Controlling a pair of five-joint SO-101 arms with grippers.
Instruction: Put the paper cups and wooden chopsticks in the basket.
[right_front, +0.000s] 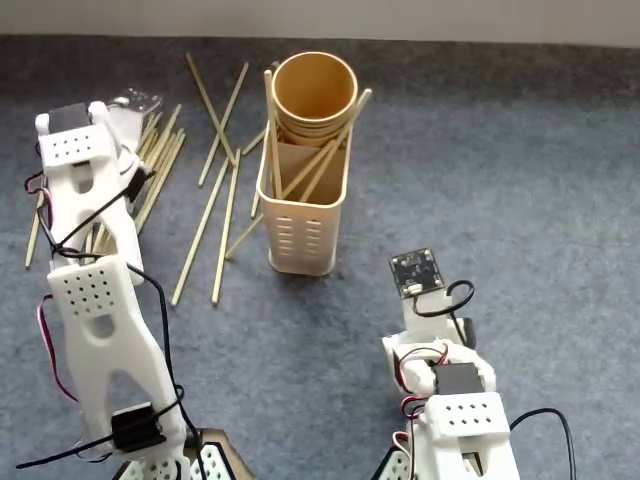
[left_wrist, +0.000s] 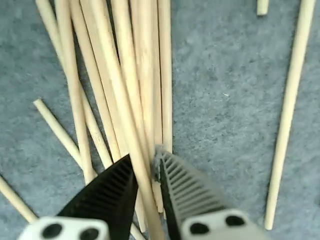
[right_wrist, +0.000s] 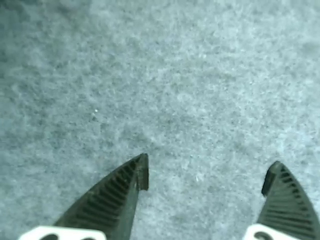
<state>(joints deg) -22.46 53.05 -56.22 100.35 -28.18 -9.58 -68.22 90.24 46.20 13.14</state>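
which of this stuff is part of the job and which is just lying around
Job:
- cups, stacked in the basket
- chopsticks, many loose on the mat
- left tool, shut on one of them
- right tool, open

Just there:
- grey mat

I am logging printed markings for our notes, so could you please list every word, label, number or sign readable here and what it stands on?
None can be read.
The small dark circuit board on the right arm bears tiny marks, too small to read.
The cream slotted plastic basket, tan paper cups and pale wooden chopsticks show no print.
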